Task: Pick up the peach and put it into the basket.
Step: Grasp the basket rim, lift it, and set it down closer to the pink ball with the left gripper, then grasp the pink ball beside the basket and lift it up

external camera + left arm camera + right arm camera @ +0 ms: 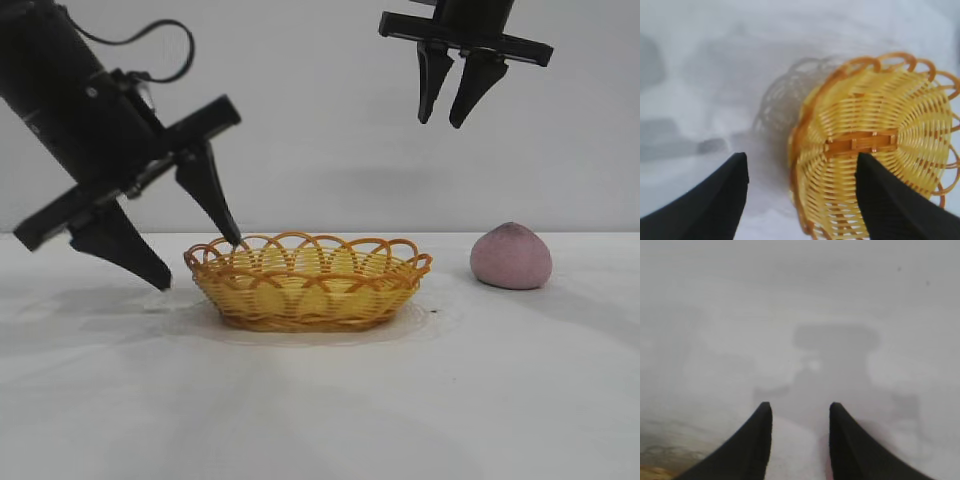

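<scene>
The yellow wicker basket (307,283) with its orange-brown looped rim stands on the white table at the centre. The pink-mauve peach (511,256) lies on the table to its right, apart from it. My left gripper (200,265) is open wide and empty, low at the basket's left end. One finger is over the rim and the other is outside it. The left wrist view shows the same straddle of the gripper (801,157) over the basket (880,125). My right gripper (443,122) hangs high, above and left of the peach, open and empty. It also shows in the right wrist view (800,407).
The white table (320,400) stretches wide in front of the basket and the peach. A plain pale wall stands behind. The right wrist view shows mostly bare table and the gripper's shadow (835,355).
</scene>
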